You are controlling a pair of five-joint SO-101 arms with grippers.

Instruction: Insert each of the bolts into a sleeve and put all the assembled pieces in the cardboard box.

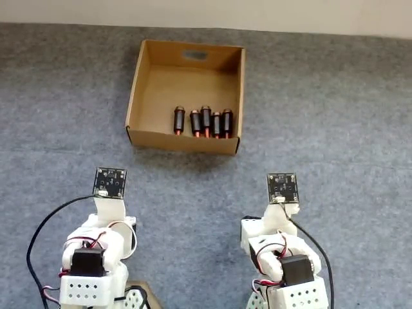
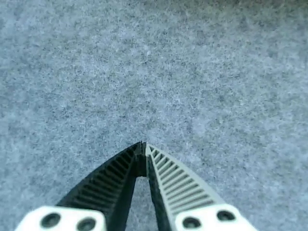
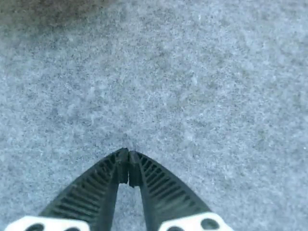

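An open cardboard box (image 1: 143, 84) sits at the far middle of the grey felt. Several dark sleeves with copper-coloured bolts in them (image 1: 203, 121) lie side by side along its near wall. Both arms are folded back at the near edge, well short of the box. My left gripper (image 2: 145, 146) is shut with nothing in it, its tips touching just above bare felt. My right gripper (image 3: 128, 153) is shut and holds nothing too, over bare felt. In the high view the left arm (image 1: 96, 254) is at the near left and the right arm (image 1: 282, 257) at the near right.
Grey felt (image 1: 347, 109) covers the whole table around the box and between the arms. A black cable (image 1: 38, 238) loops off the left arm's base.
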